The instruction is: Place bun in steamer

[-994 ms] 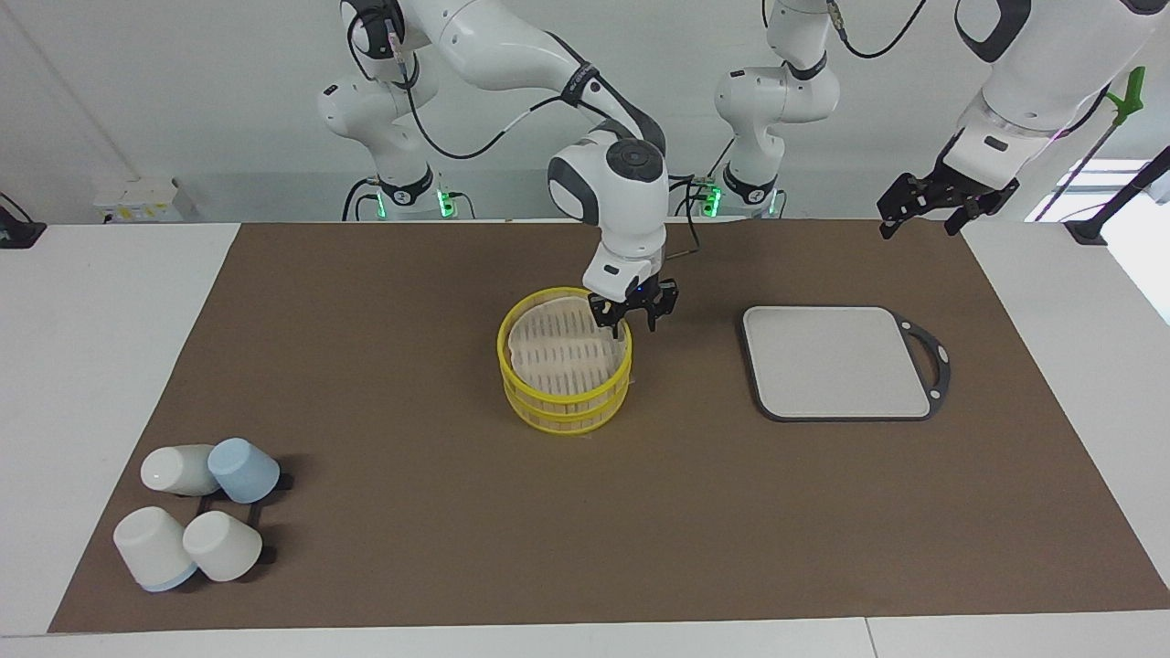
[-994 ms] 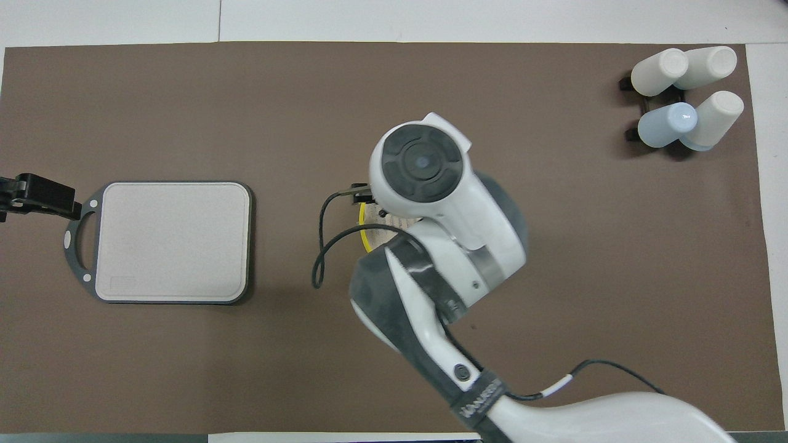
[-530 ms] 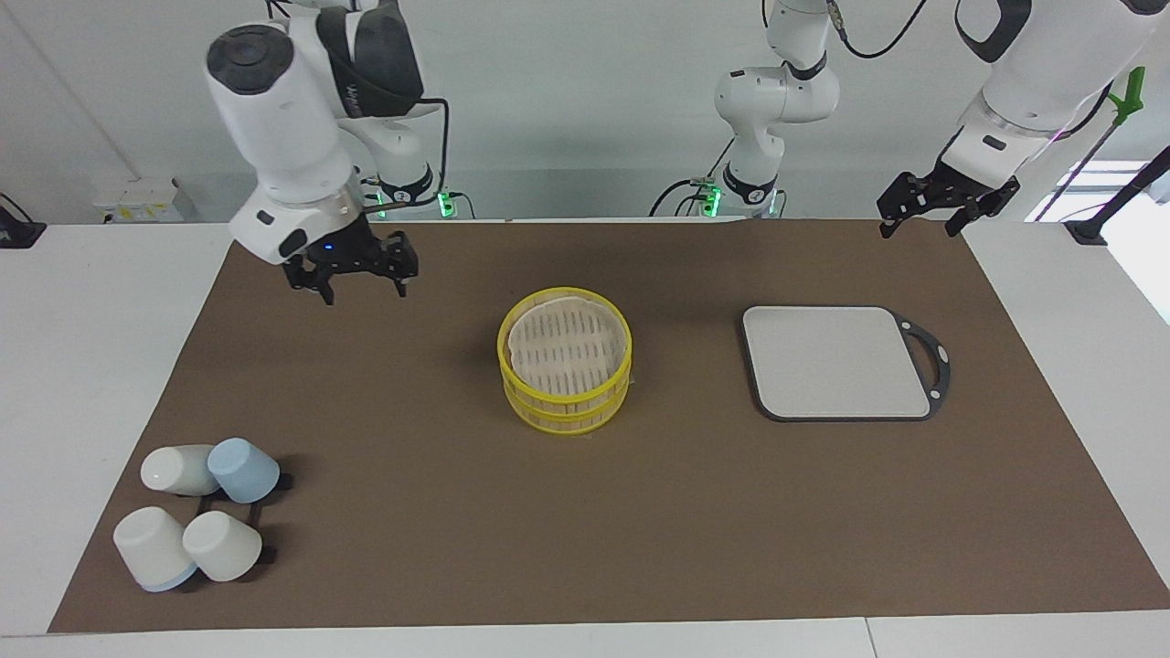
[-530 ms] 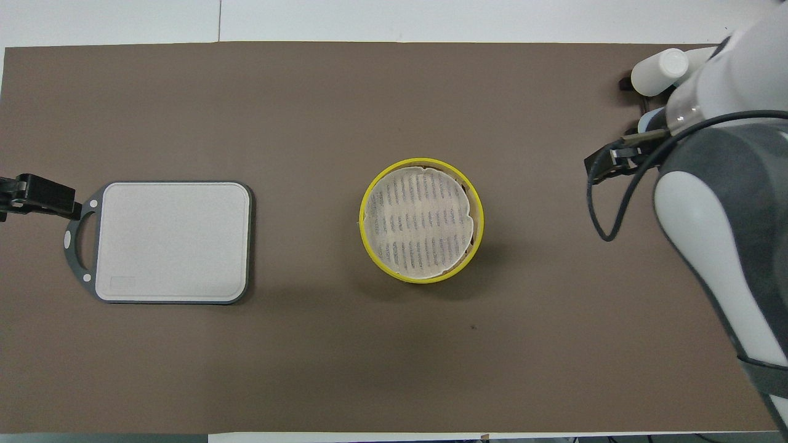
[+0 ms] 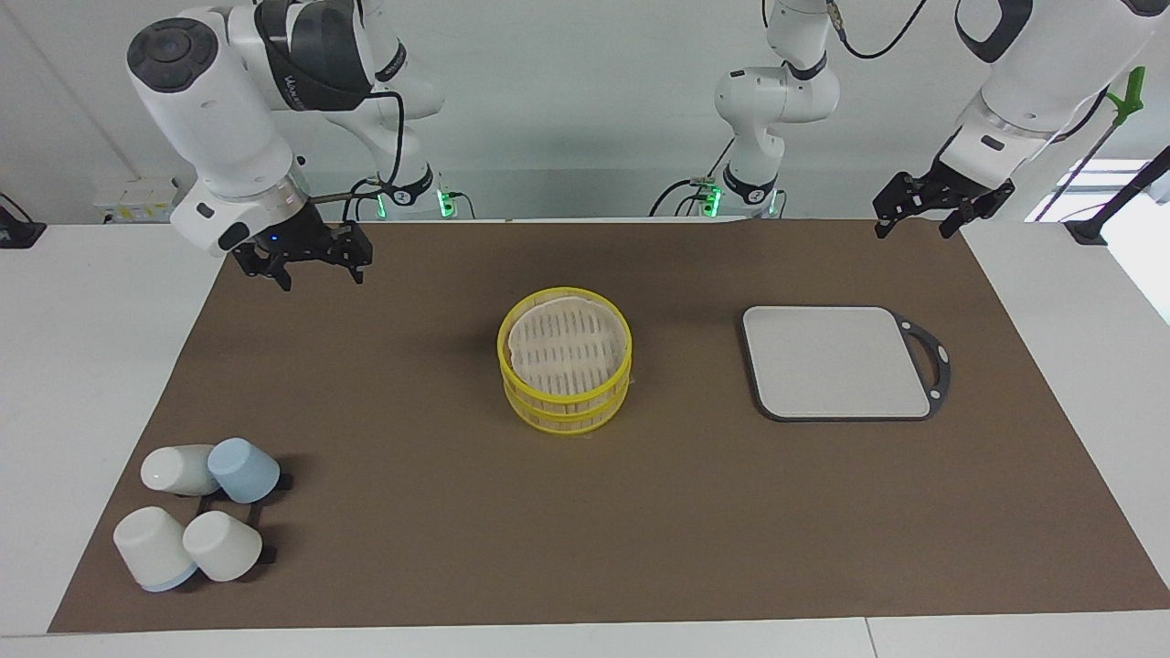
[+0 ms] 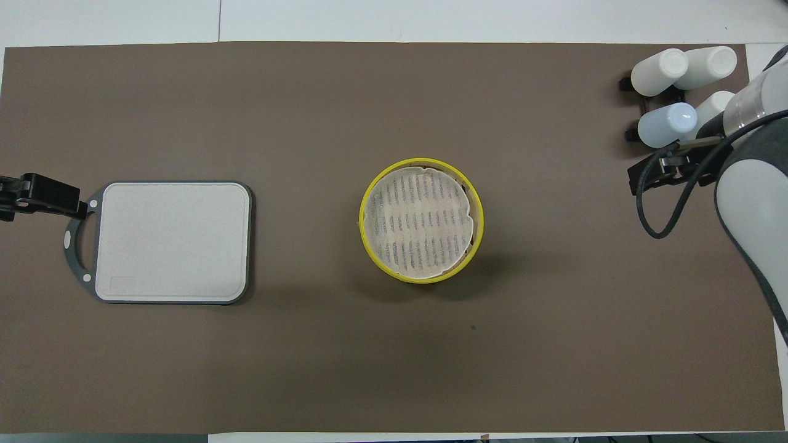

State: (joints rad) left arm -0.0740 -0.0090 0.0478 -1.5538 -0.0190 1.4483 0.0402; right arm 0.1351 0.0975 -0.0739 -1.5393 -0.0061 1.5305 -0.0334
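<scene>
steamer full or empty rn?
Empty. The steamer shows only its whitish liner across the slatted floor in the overhead view; no bun lies in it, and none shows elsewhere.

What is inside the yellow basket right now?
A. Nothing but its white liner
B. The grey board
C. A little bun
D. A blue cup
A. In both views the steamer shows only its whitish liner over the slats; no bun is visible anywhere, the cups stand at the right arm's end of the table, and the grey board lies beside the steamer.
</scene>
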